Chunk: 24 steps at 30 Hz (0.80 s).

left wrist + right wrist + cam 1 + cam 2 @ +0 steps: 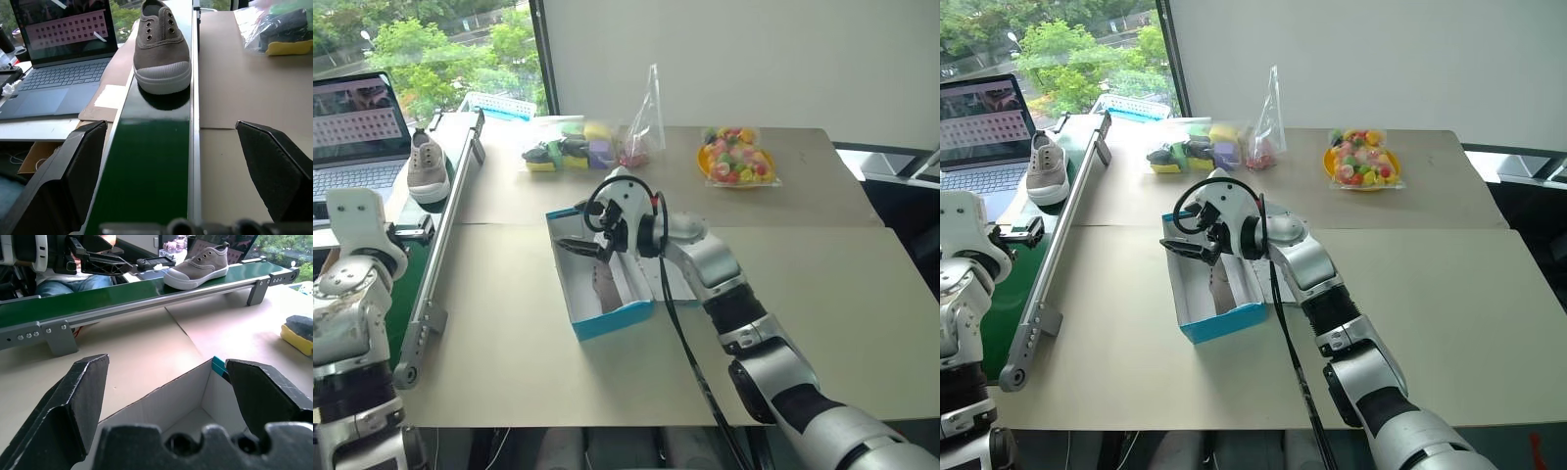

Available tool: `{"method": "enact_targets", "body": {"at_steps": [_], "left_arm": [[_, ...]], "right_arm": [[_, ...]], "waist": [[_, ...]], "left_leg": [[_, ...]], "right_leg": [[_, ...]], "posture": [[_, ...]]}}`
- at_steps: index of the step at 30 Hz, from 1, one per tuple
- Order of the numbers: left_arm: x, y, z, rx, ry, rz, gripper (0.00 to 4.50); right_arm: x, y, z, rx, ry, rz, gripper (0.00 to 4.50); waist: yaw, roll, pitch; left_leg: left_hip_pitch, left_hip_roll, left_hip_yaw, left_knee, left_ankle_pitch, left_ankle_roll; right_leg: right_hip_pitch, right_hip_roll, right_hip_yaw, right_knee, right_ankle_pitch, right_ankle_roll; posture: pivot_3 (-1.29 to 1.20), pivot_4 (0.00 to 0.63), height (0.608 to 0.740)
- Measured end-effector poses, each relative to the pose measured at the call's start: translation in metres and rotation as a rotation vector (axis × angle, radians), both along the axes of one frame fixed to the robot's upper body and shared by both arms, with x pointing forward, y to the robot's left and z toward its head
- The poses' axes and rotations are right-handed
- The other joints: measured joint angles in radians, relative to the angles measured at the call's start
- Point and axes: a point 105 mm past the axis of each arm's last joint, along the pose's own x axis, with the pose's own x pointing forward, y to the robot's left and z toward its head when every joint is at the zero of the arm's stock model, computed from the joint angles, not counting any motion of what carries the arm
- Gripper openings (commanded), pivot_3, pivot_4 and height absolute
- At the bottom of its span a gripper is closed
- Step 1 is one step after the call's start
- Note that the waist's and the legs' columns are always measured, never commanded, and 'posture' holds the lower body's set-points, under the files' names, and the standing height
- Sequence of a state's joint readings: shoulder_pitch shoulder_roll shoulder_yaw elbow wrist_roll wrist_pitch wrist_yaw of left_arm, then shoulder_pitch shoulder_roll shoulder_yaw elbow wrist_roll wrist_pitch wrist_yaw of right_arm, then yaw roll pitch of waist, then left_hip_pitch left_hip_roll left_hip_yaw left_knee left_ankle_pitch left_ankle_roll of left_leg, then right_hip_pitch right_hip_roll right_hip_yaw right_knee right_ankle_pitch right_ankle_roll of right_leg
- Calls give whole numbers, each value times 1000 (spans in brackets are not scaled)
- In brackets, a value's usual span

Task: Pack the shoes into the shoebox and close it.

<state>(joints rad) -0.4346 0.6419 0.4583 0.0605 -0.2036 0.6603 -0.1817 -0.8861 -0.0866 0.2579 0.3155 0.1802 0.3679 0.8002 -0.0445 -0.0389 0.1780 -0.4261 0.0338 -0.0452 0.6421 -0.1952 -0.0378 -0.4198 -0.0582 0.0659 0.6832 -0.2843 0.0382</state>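
Observation:
One grey-beige shoe [428, 166] stands on the green conveyor belt [146, 161] at the far left, toe toward me. My left gripper [171, 166] is open and points along the belt at that shoe [161, 49], a short way off. The blue shoebox [612, 318] lies open in the middle of the table. A grey-brown shape inside it [605, 284] looks like the other shoe. My right gripper [576, 231] hangs open over the far end of the box, pointing left, holding nothing. The white lid is mostly hidden under my right arm.
A laptop [352, 137] sits left of the conveyor. Along the back of the table lie a bag of sponges [566, 152], a clear plastic bag [643, 127] and a packet of colourful sweets [736, 162]. A white basket [499, 103] stands by the window.

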Motion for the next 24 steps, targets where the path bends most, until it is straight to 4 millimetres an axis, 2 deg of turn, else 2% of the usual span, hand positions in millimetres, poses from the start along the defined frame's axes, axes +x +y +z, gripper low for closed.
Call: {"method": "enact_targets", "body": {"at_steps": [3,9,20,21,23,24], "left_arm": [[12,10,1,0,1,13,4500],[20,30,2,-6,6,45,4500],[26,34,-31,-88,99,40,4500],[26,33,-33,-97,104,33,3996],[26,33,-35,-124,104,27,3467],[25,33,-35,-138,101,23,2949]], "right_arm": [[-2,0,2,-2,0,0,4484],[0,-5,2,-9,21,-30,4484],[-1,-6,0,-13,44,-49,4484],[-2,-6,1,-12,42,-49,4500],[-1,-7,1,-14,42,-53,4500],[-1,-8,1,-12,42,-55,4500]], "waist": [[-5,0,0],[-5,0,0],[-2,0,0],[-2,0,0],[-1,0,0],[1,0,0]], "left_leg": [[0,0,0,0,0,0],[0,0,1,0,0,0],[0,0,1,0,0,0],[0,0,1,0,0,0],[0,0,1,0,0,0],[0,0,0,0,0,0]], "right_leg": [[-1,0,0,0,0,0],[-1,0,0,1,0,0],[-1,0,-1,2,0,0],[-1,0,-1,2,0,0],[-1,0,-1,2,0,0],[-1,0,-1,3,0,0]], "posture": [[0,150,740],[0,150,740],[0,150,740],[0,150,740],[0,150,740],[0,150,740]]}}
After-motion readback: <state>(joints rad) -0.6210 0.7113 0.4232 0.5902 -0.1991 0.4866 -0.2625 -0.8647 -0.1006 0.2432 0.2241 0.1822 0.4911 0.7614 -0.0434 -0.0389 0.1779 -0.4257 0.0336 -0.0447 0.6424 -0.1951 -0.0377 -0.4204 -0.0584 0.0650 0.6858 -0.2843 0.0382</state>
